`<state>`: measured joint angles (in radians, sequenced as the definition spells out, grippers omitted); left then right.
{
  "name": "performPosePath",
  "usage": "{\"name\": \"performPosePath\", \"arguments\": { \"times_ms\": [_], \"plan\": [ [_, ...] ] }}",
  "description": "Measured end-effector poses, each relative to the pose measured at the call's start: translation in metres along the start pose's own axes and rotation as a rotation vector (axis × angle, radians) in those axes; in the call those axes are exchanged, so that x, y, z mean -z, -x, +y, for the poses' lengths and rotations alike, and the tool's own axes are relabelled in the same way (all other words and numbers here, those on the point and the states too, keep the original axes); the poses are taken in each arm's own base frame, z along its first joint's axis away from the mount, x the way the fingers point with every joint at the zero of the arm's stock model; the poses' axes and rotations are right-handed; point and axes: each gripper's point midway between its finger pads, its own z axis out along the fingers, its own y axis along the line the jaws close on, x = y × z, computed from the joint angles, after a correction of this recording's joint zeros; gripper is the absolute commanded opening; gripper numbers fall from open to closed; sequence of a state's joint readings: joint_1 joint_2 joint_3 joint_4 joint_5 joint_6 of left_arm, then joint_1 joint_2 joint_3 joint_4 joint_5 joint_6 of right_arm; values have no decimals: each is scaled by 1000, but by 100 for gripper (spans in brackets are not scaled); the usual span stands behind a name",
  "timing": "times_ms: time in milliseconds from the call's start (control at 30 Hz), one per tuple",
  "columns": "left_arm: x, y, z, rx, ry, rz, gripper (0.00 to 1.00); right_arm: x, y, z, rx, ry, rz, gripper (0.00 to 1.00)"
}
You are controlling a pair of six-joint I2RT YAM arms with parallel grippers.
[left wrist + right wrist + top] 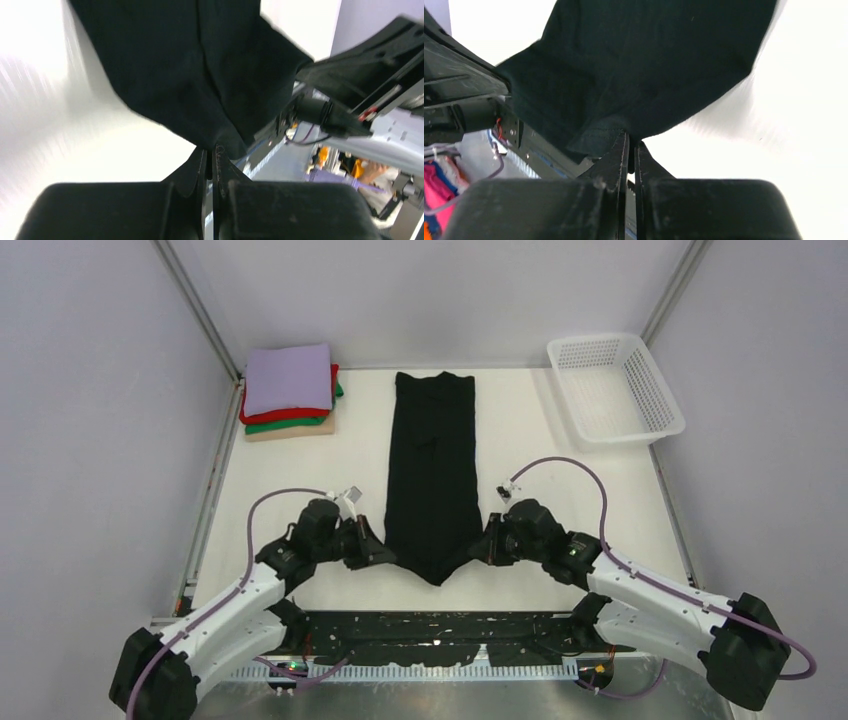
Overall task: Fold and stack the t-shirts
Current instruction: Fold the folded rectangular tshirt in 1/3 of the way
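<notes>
Two tools: left tool (pixel 385 552) and right tool (pixel 478 548), each pressed together on a near corner of the plain black cloth t-shirt (pixel 432 460).
Shirt position: long narrow strip down the middle of the white tabletop (pixel 300 470), the middle of its near hem sagging to a point between the tools.
Finished pile: folded lavender, red, green and tan shirts (pixel 290 392), far left.
Risk, slip: both pinches sit at the very edge, so a quick pull may free a corner.
Risk, skew: uneven travel of the arms would likely lay the fold crooked, and the sagging middle may bunch underneath.

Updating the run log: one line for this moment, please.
left gripper: shut on black t-shirt | right gripper: shut on it | folded stack: far left
</notes>
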<state>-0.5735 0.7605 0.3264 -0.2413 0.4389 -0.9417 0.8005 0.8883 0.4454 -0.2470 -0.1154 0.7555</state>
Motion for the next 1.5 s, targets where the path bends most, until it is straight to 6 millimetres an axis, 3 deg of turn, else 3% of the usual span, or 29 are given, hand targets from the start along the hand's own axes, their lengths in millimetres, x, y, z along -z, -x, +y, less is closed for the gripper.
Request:
{"name": "performPosePath", "arguments": {
  "times_ms": [267,433,867,1133,1333,1500],
  "plan": [
    [-16,92,-25,-17,54,-127,0,-7,61,-17,-11,-114,-115,5],
    [-33,132,-19,1,98,-136,0,-13,101,-34,-38,-171,-168,5],
    [-57,233,-14,-13,127,-184,0,-54,194,-47,-44,-185,-206,5],
    [-84,265,5,7,139,-141,0,-85,218,-69,-89,-192,-176,6],
    [-98,278,15,30,142,-118,0,-96,235,-81,-111,-186,-185,8],
    [-106,287,19,39,141,-110,7,-108,246,-90,-128,-162,-185,11]
  ]
}}
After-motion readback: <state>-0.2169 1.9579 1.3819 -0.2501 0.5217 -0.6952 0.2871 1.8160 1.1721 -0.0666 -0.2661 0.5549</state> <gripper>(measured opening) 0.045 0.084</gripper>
